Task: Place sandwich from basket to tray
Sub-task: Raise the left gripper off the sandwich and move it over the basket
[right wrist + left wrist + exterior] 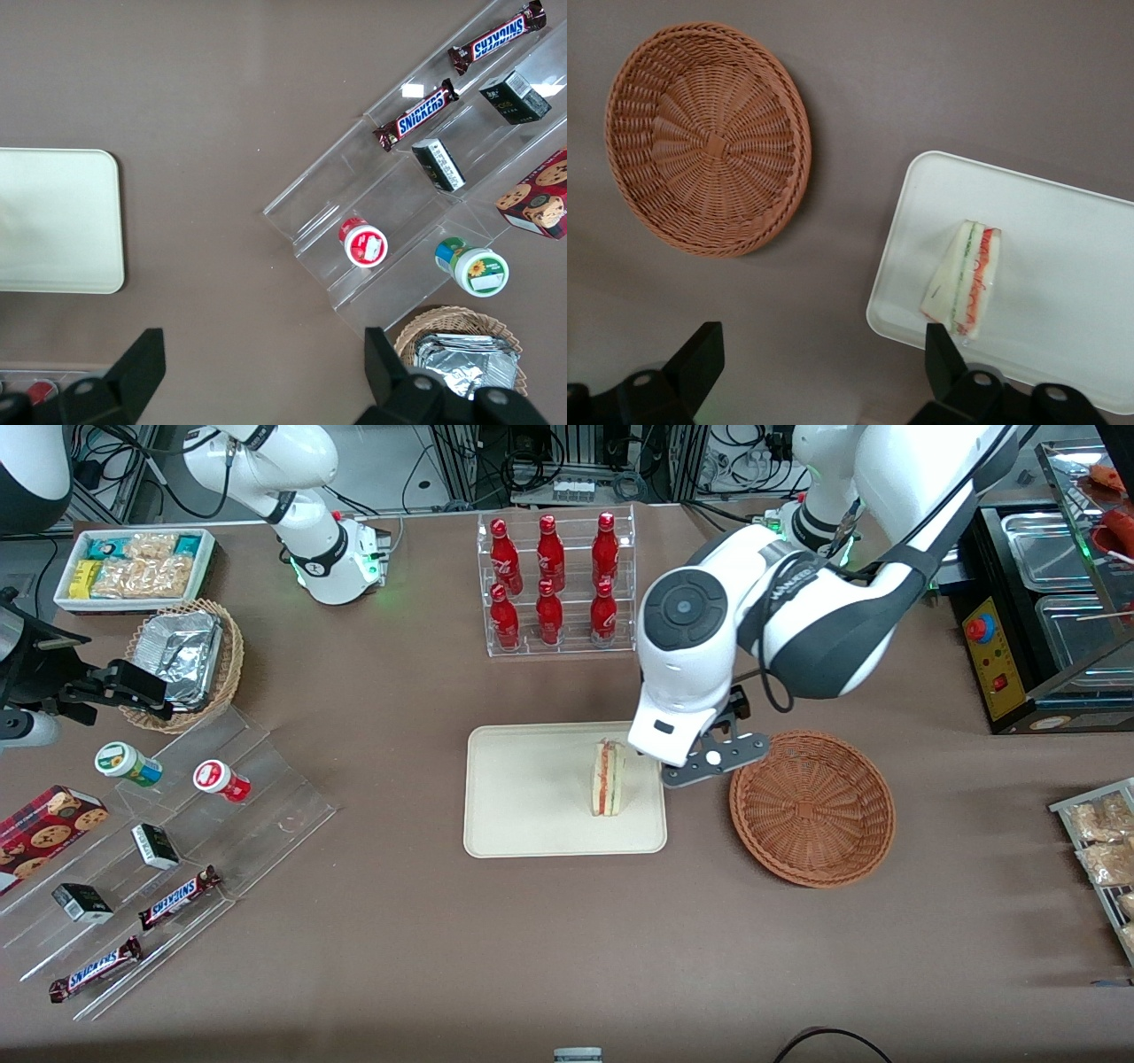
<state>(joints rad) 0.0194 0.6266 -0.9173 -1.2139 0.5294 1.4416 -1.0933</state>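
Tool [819, 367] spread above table; Snickers bars [416, 114] apart

Woven wicker basket [812, 808]; smooth matt tray [532, 797]; pincer [824, 363] above tabletop.

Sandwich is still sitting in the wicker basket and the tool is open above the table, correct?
Not quite. The sandwich lies on the cream tray; the wicker basket holds nothing, as the left wrist view shows. The tool is indeed open, above the table between basket and tray.
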